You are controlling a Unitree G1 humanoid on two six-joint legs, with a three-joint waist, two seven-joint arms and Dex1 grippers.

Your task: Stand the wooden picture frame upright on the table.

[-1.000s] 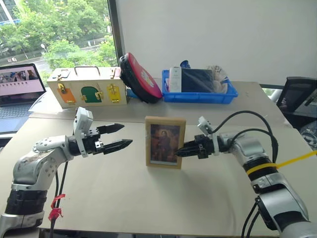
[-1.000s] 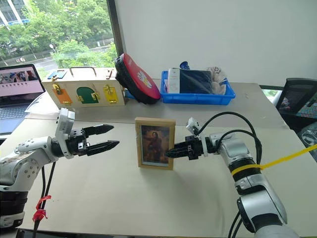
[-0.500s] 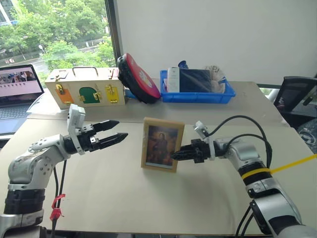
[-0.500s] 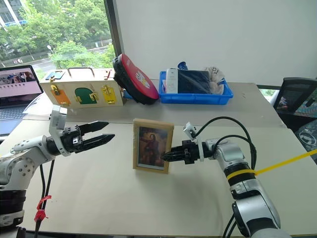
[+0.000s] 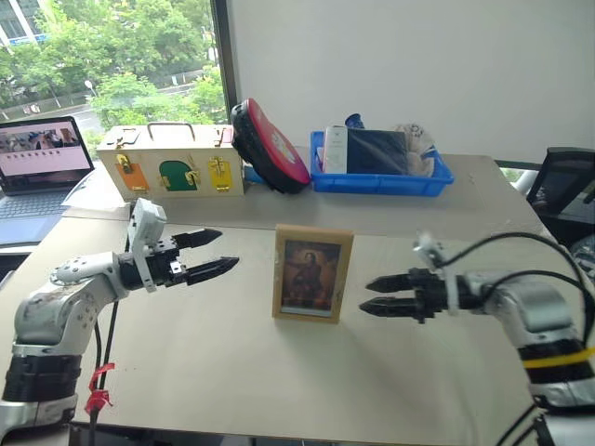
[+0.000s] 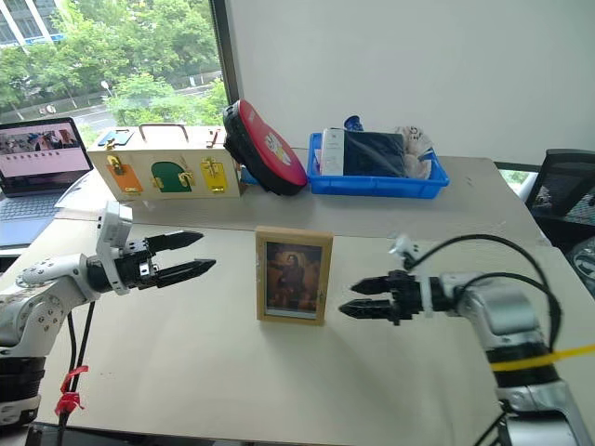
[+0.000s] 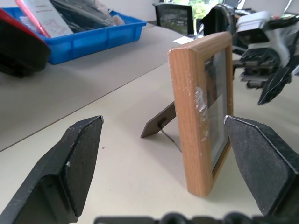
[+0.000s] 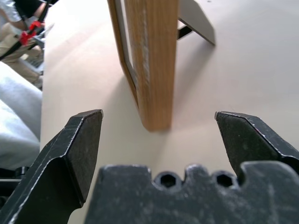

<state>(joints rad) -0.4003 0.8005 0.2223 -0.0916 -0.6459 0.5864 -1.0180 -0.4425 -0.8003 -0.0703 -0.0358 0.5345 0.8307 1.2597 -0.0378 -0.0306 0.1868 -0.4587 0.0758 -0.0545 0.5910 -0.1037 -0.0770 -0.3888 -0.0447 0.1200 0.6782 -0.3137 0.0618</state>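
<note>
At the far left edge of the bench [image 5: 232, 372], a laptop [image 5: 42, 163] stands open with its screen lit. Beside it, toward the back, sits a cream wooden box [image 5: 172, 160] with orange, green and yellow doors and brass latches. A red and black round case [image 5: 270, 147] leans against the right end of that box. The left gripper [image 5: 212, 254] hovers above the bench surface, well to the left of the picture frame, its two black fingers spread apart and holding nothing; it points toward the frame's left edge. The picture frame [image 5: 312, 273] stands upright near the middle of the bench, portrait side facing the robot, with a dark brownish figure visible behind the glass. The left wrist view shows the frame [image 7: 201, 112] edge-on, propped by its fold-out stand [image 7: 160, 122] behind, base resting on the bench. The right gripper [image 5: 376, 295] sits just right of the frame, apart from it, fingers spread and empty, pointing at the frame's right edge. In the right wrist view the frame's wooden edge [image 8: 152, 60] lies between the open fingers without contact. At the back right, a blue tray [image 5: 381, 177] holds a white box, a dark item and other articles too small to identify.
</note>
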